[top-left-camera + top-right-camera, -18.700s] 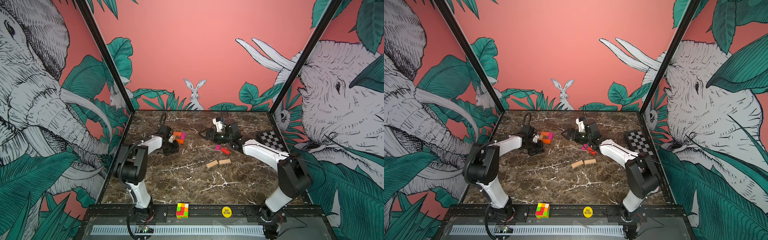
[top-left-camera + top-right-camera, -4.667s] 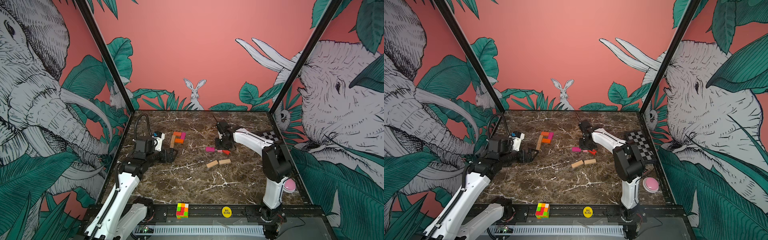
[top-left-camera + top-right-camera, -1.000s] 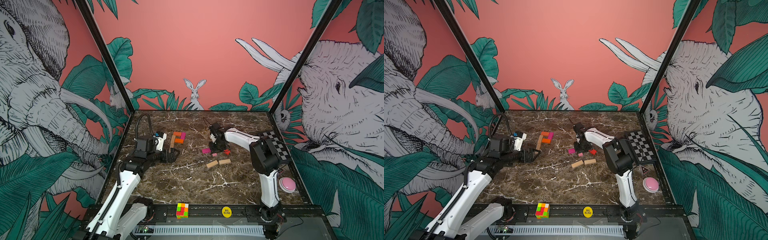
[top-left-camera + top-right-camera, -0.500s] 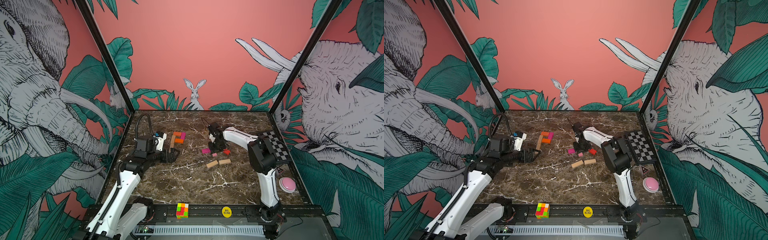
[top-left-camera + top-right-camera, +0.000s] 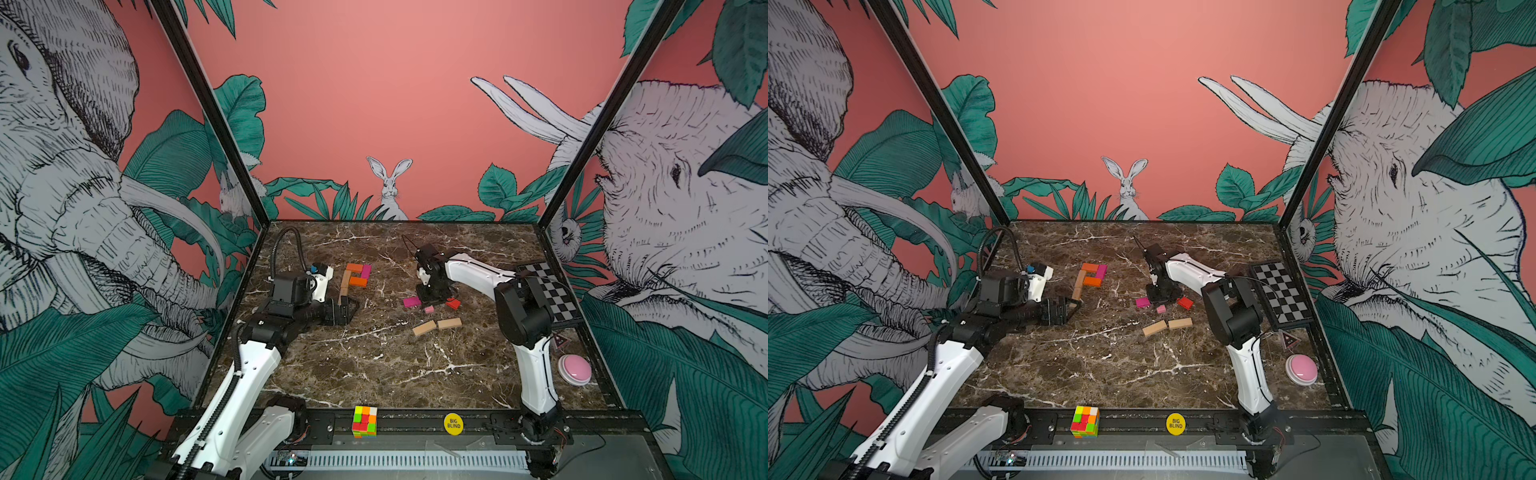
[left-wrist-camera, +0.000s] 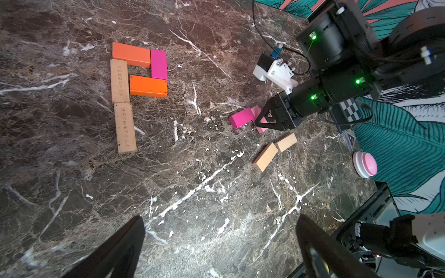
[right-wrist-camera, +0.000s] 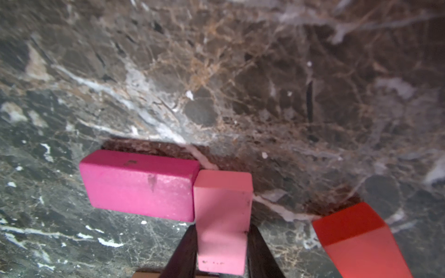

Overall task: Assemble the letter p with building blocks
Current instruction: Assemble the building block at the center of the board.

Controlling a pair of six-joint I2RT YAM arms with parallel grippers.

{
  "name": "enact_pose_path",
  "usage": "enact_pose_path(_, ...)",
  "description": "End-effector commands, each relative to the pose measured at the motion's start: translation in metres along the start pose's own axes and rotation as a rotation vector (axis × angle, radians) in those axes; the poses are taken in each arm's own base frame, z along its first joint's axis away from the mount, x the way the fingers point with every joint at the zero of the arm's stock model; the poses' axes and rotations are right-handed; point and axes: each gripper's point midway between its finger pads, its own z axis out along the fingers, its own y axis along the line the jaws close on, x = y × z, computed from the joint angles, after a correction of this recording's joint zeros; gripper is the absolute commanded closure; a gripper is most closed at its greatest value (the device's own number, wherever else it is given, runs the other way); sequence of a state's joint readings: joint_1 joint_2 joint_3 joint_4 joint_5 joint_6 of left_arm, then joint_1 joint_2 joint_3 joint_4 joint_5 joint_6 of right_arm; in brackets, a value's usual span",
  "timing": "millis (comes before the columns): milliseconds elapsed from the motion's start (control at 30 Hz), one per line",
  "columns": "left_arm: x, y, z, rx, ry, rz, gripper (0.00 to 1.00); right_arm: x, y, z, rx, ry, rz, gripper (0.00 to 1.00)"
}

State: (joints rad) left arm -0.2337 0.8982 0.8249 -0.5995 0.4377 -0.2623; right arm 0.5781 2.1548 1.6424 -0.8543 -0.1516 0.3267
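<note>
Red brick (image 7: 356, 235) cropped at the right wrist view's edge; whether the jaws touch the pink brick (image 7: 222, 209) is unclear. In both top views the right gripper (image 5: 432, 298) covers most of that brick. Engraving on the tan bricks (image 6: 119, 80) too small to read.

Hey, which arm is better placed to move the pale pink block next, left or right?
Right. The right fingers sit against both sides of the pink block, apparently gripping it. The left fingers stand open over by the assembled letter, away from it.
</note>
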Motion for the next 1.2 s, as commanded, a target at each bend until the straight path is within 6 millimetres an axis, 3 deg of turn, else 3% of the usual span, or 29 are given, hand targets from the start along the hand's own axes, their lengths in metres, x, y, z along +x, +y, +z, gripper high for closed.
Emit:
enact_pose_path(0, 0.000, 0.001, 0.001, 0.005, -0.006, -0.004, 0.01, 0.020, -0.005, 0.021, 0.034, 0.095, -0.005, 0.64)
enact_pose_path(300, 0.001, 0.001, 0.001, 0.003, -0.004, -0.003, 0.00, 0.020, -0.002, 0.021, 0.019, 0.092, -0.002, 0.57)
enact_pose_path(667, 0.001, 0.002, 0.001, -0.003, -0.002, -0.006, 0.01, 0.012, 0.000, -0.001, 0.020, 0.026, 0.001, 0.48)
enact_pose_path(900, 0.003, 0.013, -0.002, -0.071, -0.015, -0.048, 0.01, 0.004, 0.000, -0.036, 0.026, -0.055, -0.011, 0.42)
enact_pose_path(1033, -0.004, 0.001, -0.002, 0.000, -0.044, -0.085, 0.00, 0.001, 0.001, -0.066, 0.027, -0.125, -0.020, 0.39)
enact_pose_path(1167, -0.002, -0.014, 0.013, 0.095, 0.011, -0.105, 0.02, -0.001, -0.002, -0.104, 0.037, -0.228, -0.025, 0.32)
